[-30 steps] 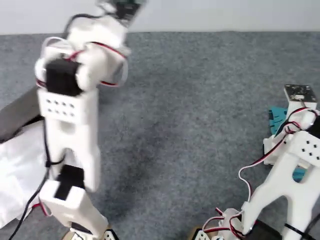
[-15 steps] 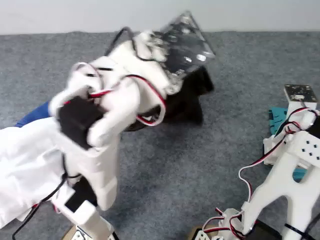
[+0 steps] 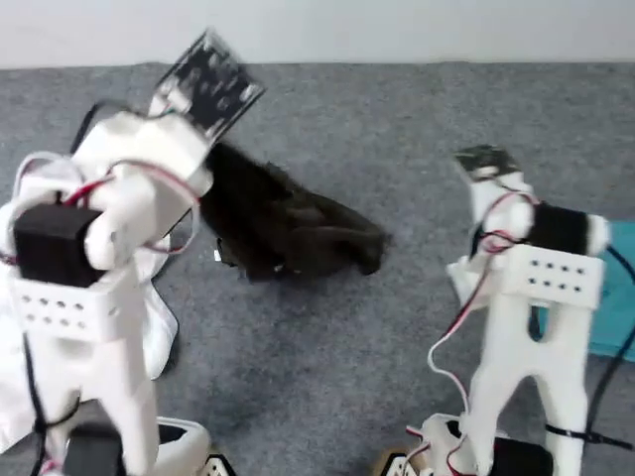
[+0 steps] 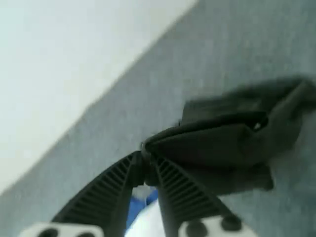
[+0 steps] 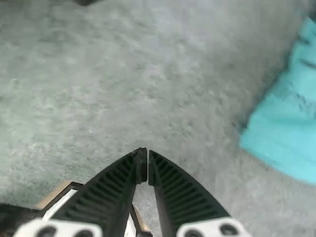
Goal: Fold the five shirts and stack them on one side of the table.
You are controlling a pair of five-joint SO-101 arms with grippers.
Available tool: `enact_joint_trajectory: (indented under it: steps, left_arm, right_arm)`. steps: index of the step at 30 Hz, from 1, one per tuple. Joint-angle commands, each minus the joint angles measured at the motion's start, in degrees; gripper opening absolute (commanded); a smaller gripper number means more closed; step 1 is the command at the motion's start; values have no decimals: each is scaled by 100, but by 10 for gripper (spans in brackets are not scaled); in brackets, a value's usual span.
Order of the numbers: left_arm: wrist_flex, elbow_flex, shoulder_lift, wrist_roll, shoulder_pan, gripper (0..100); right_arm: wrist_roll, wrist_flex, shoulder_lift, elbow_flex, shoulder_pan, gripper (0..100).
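Now, left edge: a white shirt (image 3: 159, 332) lies rumpled on the grey worktop (image 3: 397, 139), partly under the left arm.
Left end effector (image 4: 144, 154): clenched on one edge of the black shirt (image 3: 293, 238), with the cloth fanning out from the tips.
Black shirt: bunched on the worktop left of centre. It trails from the pinch toward the middle, and its long axis runs roughly left to right in the high view.
Deciding relation: the left arm has the shirt in hand, while the right arm stands well apart with bare worktop between. Spreading it flat would likely mean drawing the free end away from the pinch along that axis.
Right end effector (image 5: 143, 155): closed on nothing, over bare worktop.
Teal shirt (image 5: 286, 133): at the right edge, near the right end effector and partly behind the right arm. Whether it is folded cannot be told.
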Motion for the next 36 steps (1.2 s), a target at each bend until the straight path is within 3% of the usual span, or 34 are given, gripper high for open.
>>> enact_joint_trajectory:
  steps: [1,6,10,14,19,36]
  left_arm:
    - [-185,1279,-791,-202,-835,14]
    - [-1037,2686,-1389,-519,-2110,14]
    - [-1503,3459,-1670,-677,-2637,14]
    - [-1705,4163,-1776,-677,-2734,14]
    - [-1741,4505,-1776,-651,-2734,14]
    - [-2136,4945,-1741,-651,-2743,14]
  right_arm:
    - [26,-101,13,-44,-664,9]
    - [18,-180,813,-88,-1393,9]
    - [53,-303,1420,-299,-1789,9]
    - [35,-549,2070,-914,-1965,39]
    - [26,-514,2993,-1688,-2193,207]
    - [62,-541,5385,-3613,-2853,219]
